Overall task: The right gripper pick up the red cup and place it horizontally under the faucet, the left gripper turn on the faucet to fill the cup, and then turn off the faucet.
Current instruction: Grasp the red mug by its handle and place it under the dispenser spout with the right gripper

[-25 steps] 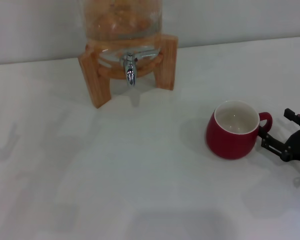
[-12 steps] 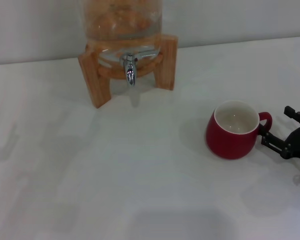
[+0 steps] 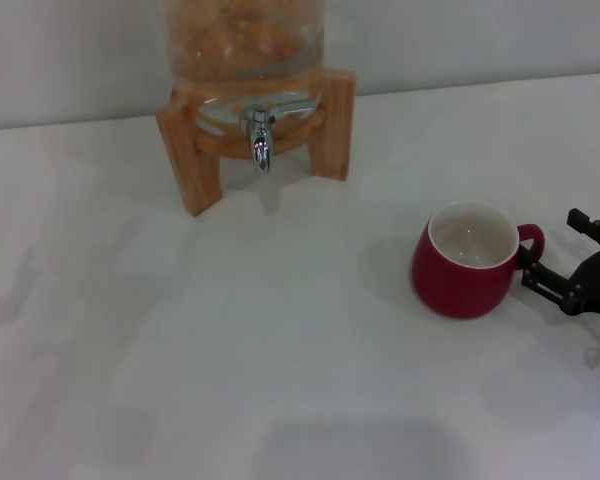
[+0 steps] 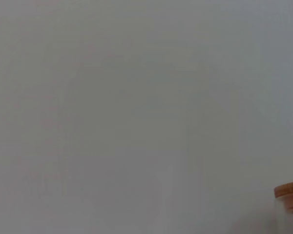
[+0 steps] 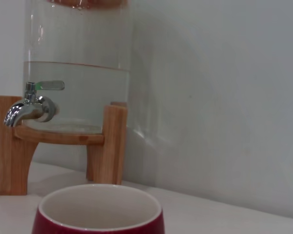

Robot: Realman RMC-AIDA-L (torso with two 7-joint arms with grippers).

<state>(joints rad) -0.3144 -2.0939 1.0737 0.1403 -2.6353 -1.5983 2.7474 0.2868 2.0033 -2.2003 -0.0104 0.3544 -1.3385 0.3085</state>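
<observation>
Your red cup (image 3: 467,262) stands upright on the white table (image 3: 280,350), toward the right side, its white inside empty as far as you can see and its small loop handle (image 3: 531,240) turned toward the right gripper (image 3: 565,262). That gripper sits low at the right edge of the head view with its black fingers spread, one just beside the handle, the other farther back; they have not closed on anything, and you cannot tell for sure whether the nearer finger touches the handle. From the right wrist view you look straight over the cup's rim (image 5: 98,207) toward the dispenser, so the claw is lined up on the cup.

The faucet (image 3: 259,137) is well apart from the cup, up and to the left across the table. Its chrome spout (image 5: 20,111) points down, with nothing under it. It is fixed to the glass jar (image 5: 77,63), which rests on a wooden stand (image 3: 195,150); the jar holds liquid, and no stream runs from the spout.

The left gripper is out of sight. Its wrist view shows only a plain grey wall and a corner of what looks like the jar's wooden lid (image 4: 290,195), so you cannot say how its fingers stand.

By this reading the task is barely begun: the grasp is being set up. Lifting the cup, setting it under the spout, opening the tap, filling and closing all remain.
</observation>
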